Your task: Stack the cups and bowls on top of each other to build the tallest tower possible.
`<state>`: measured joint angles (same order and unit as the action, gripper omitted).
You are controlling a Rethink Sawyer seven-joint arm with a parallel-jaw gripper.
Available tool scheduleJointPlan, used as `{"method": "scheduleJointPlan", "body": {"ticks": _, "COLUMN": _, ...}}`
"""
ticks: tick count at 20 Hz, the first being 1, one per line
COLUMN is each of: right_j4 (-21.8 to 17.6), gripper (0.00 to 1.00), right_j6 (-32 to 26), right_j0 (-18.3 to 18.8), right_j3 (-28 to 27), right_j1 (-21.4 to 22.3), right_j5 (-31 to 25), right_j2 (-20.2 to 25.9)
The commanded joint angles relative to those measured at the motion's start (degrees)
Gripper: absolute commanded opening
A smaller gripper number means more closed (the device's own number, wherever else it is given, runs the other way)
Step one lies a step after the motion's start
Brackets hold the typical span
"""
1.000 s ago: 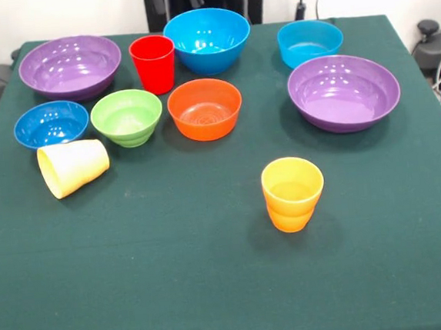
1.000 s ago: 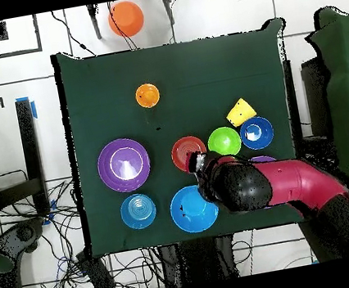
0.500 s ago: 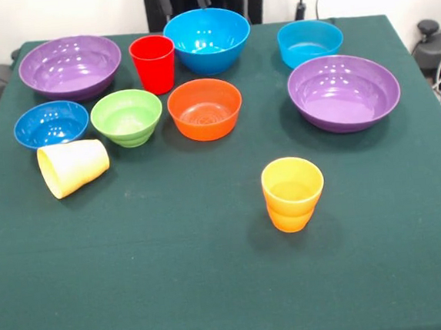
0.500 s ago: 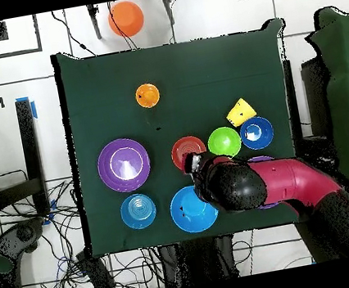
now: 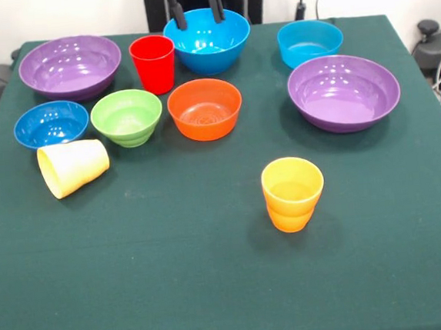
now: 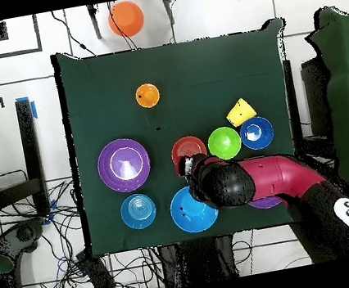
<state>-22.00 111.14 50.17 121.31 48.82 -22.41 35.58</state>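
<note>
I read the hand at the top of the front view: two dark fingers hanging down, spread apart, gripping nothing. Both tips sit in front of the far rim of the large glossy blue plastic bowl, which lies beyond the hand.

Just beside the hand, toward the left of the front view, the plain tapered red plastic cup stands upright, close to the blue bowl. Beyond it on that side, one wide purple plastic bowl. On the other side of the hand, the cyan plastic bowl, and nearer the camera the second wide purple bowl.

Nearer the camera than the large blue bowl, in a row: small dark blue bowl, green bowl, orange bowl. All rest mouth-up on the green cloth worktop.

The pale yellow stepped cup lies on its side, well apart from the hand, mouth toward the left edge. The orange stepped cup stands upright alone, far out from the hand.

Nothing is stacked; no tower is there.

Overhead view: the red and black arm covers part of the bowl cluster.
</note>
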Motion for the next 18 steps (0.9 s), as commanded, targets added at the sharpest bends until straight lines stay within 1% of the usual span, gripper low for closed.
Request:
{"method": "scheduleJointPlan", "body": {"ticks": 1, "right_j4": -4.6, "gripper": 1.0, "right_j6": -4.2, "right_j0": -0.7, "right_j3": -5.2, "right_j1": -8.8, "right_j5": -4.1, "right_j2": -1.9}}
{"method": "scheduleJointPlan", "body": {"ticks": 5, "right_j4": -6.0, "gripper": 1.0, "right_j6": -5.0, "right_j0": -0.2, "right_j3": -7.8, "right_j1": -11.5, "right_j5": -3.9, "right_j2": -2.4}}
{"method": "scheduleJointPlan", "body": {"ticks": 8, "right_j4": -7.7, "gripper": 1.0, "right_j6": -6.2, "right_j0": 0.1, "right_j3": -9.8, "right_j1": -12.6, "right_j5": -4.4, "right_j2": -3.1}}
{"method": "scheduleJointPlan", "body": {"ticks": 11, "right_j4": -9.0, "gripper": 1.0, "right_j6": -7.4, "right_j0": 1.3, "right_j3": -11.7, "right_j1": -14.3, "right_j5": -4.8, "right_j2": -3.0}}
{"method": "scheduleJointPlan", "body": {"ticks": 16, "right_j4": -9.2, "gripper": 1.0, "right_j6": -9.0, "right_j0": 3.3, "right_j3": -13.8, "right_j1": -15.9, "right_j5": -6.8, "right_j2": -1.4}}
{"method": "scheduleJointPlan", "body": {"ticks": 18, "right_j4": -9.0, "gripper": 1.0, "right_j6": -9.5, "right_j0": 3.7, "right_j3": -14.2, "right_j1": -15.7, "right_j5": -7.9, "right_j2": -0.9}}
